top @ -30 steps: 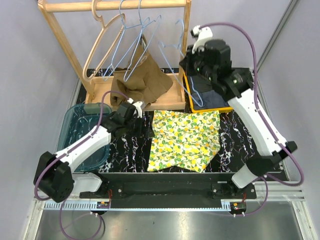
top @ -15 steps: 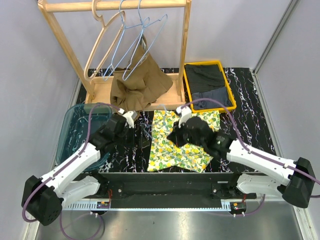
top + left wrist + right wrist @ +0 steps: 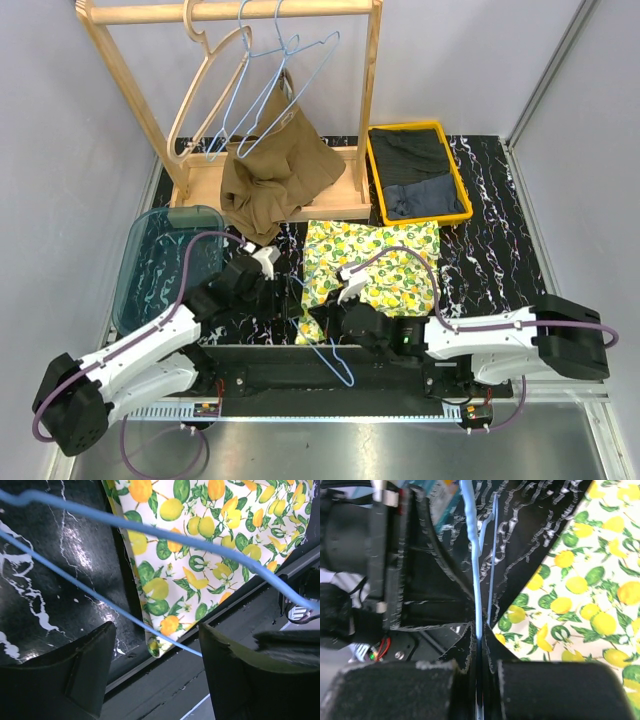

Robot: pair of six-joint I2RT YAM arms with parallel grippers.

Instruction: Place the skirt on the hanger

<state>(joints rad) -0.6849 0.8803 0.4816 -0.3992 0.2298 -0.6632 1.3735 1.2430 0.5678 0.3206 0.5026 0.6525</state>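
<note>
The lemon-print skirt (image 3: 385, 270) lies flat on the black marble table. My right gripper (image 3: 327, 320) sits low at the skirt's near-left corner, shut on a blue wire hanger (image 3: 335, 360) whose wire reaches past the table's front edge. In the right wrist view the hanger wire (image 3: 472, 555) runs straight out of the closed gripper (image 3: 479, 635), with the skirt (image 3: 585, 580) to its right. My left gripper (image 3: 275, 290) is open and empty just left of that corner. In the left wrist view the hanger's wires (image 3: 150, 530) cross above the skirt's corner (image 3: 200, 555), ahead of the open gripper (image 3: 155, 630).
A wooden rack (image 3: 230, 10) at the back carries a wooden hanger and blue wire hangers, with a brown garment (image 3: 275, 175) draped on its base. A yellow bin (image 3: 372, 170) with dark clothes stands back right. A teal tub (image 3: 135, 240) sits at the left.
My right arm swung from the rack at the back down to the front with a blue hanger in its grip. My left arm drew back toward the skirt's near-left corner.
</note>
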